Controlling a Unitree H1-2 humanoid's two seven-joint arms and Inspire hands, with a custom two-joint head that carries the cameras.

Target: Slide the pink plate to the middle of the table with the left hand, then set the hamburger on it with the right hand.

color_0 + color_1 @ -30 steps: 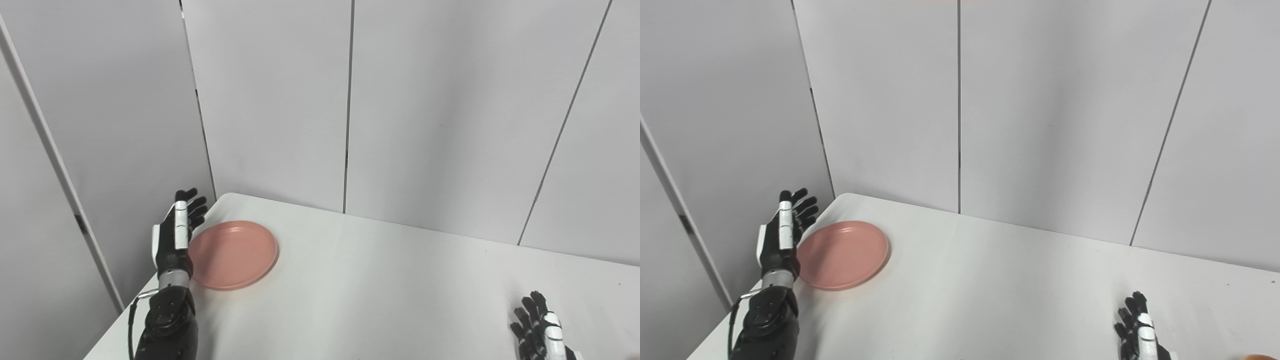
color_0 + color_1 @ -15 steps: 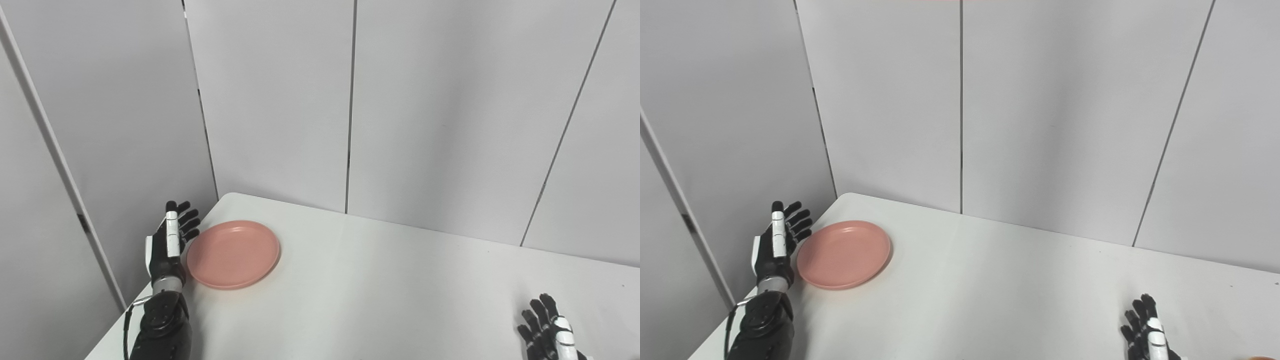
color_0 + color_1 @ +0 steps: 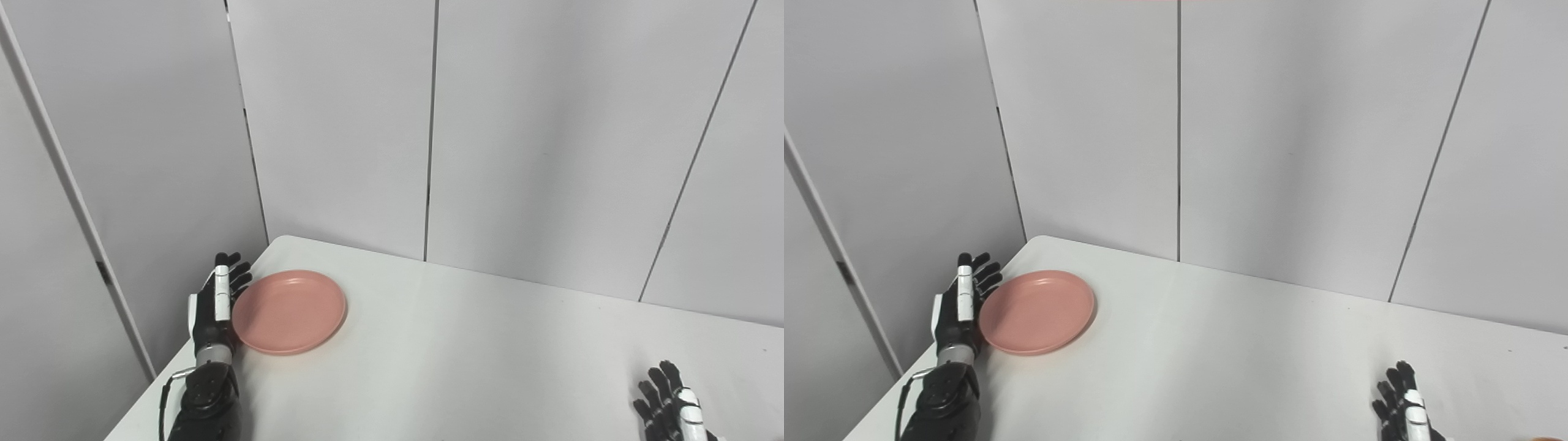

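The pink plate point(image 3: 289, 311) lies flat near the far left corner of the white table point(image 3: 465, 361). My left hand point(image 3: 215, 305) is open, fingers straight and pointing away from me, standing on edge right against the plate's left rim at the table's left edge. My right hand point(image 3: 670, 407) is open and empty, low over the table at the bottom right, partly cut off by the picture's edge. Only a thin orange-brown sliver point(image 3: 1545, 438) shows at the bottom right edge of the right eye view, probably the hamburger.
Grey wall panels point(image 3: 520, 135) stand close behind the table and along its left side. The table's left edge runs just under my left forearm point(image 3: 205, 401).
My left hand dropped lower and out to the left, then came back right against the plate's rim. The plate stays in place. The camera shifted slightly; the right hand barely moved.
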